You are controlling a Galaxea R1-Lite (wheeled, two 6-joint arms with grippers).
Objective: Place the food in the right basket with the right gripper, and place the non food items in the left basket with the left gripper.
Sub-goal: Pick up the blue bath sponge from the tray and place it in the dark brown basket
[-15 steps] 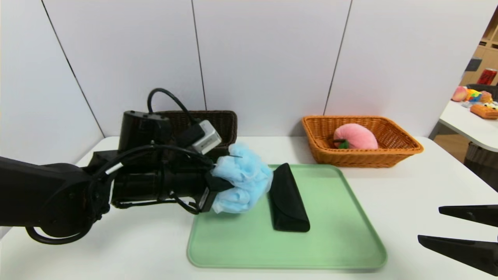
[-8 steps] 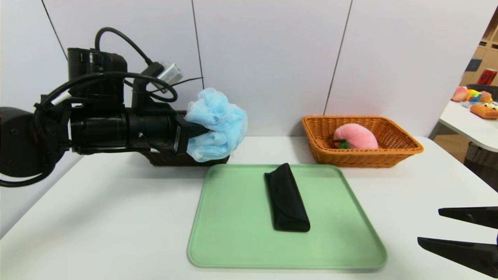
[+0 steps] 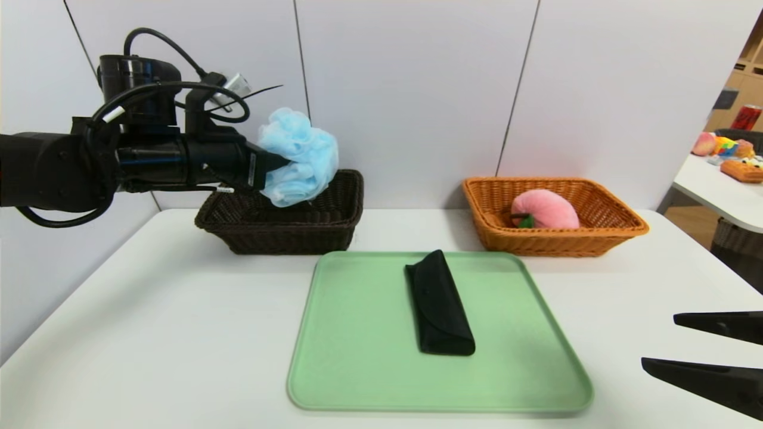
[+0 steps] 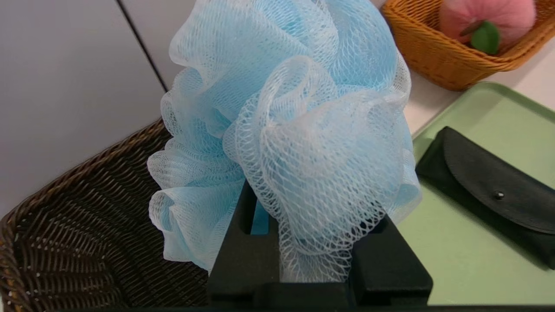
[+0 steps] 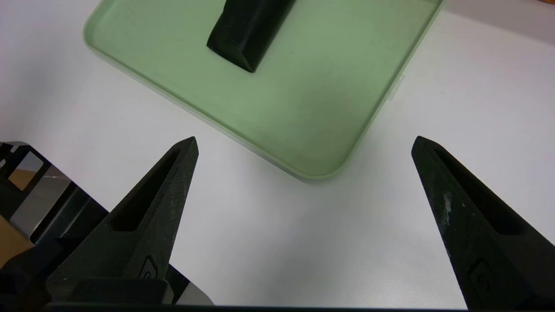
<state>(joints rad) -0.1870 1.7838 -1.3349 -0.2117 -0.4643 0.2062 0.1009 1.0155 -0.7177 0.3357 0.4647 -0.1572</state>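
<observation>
My left gripper [image 3: 280,164] is shut on a light blue mesh bath sponge [image 3: 298,156] and holds it in the air over the dark brown left basket [image 3: 280,229]. In the left wrist view the sponge [image 4: 286,130] billows out over the fingers [image 4: 247,255], with the dark basket [image 4: 78,234] below. A black glasses case [image 3: 438,304] lies on the green tray [image 3: 357,369]. A pink plush peach [image 3: 543,210] rests in the orange right basket [image 3: 620,232]. My right gripper [image 3: 656,342] stands open at the table's near right, its fingers [image 5: 173,182] empty above the table beside the tray's corner [image 5: 321,169].
White wall panels stand close behind both baskets. A second table [image 3: 715,185] with toys and a red can is at the far right. Bare white tabletop [image 3: 167,333] lies left of the tray.
My left arm has lifted the blue sponge off the tray and carried it back and left to above the dark basket. The right gripper has stayed put.
</observation>
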